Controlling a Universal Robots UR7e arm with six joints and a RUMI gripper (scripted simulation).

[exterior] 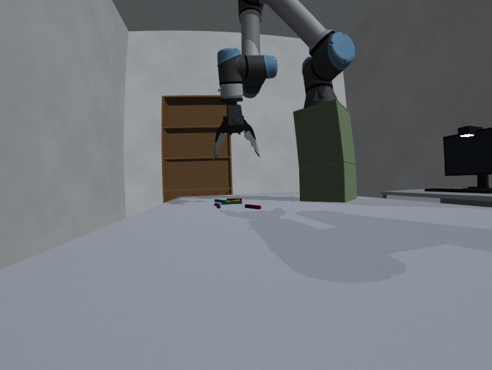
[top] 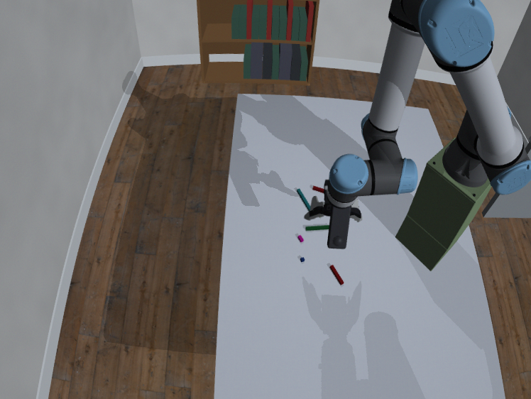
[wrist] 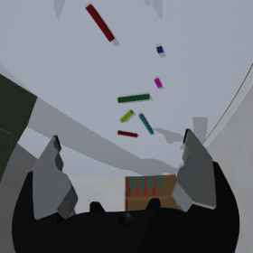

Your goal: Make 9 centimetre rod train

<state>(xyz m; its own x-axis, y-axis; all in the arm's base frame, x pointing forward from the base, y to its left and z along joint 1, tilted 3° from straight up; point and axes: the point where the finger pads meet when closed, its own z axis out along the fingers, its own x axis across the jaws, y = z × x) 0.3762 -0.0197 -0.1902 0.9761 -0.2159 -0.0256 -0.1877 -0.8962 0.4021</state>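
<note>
Grey tabletop (top: 386,343) carries a dark green box pedestal (top: 433,223) bearing the grey-and-blue arm (top: 386,85). Its black two-jaw gripper (exterior: 236,149) hangs well above the rods, jaws wide with nothing between them. Below lie a green rod (wrist: 134,98), a blue cube rod (wrist: 160,50) well apart from it, and a magenta rod (wrist: 157,82) between them.
</note>
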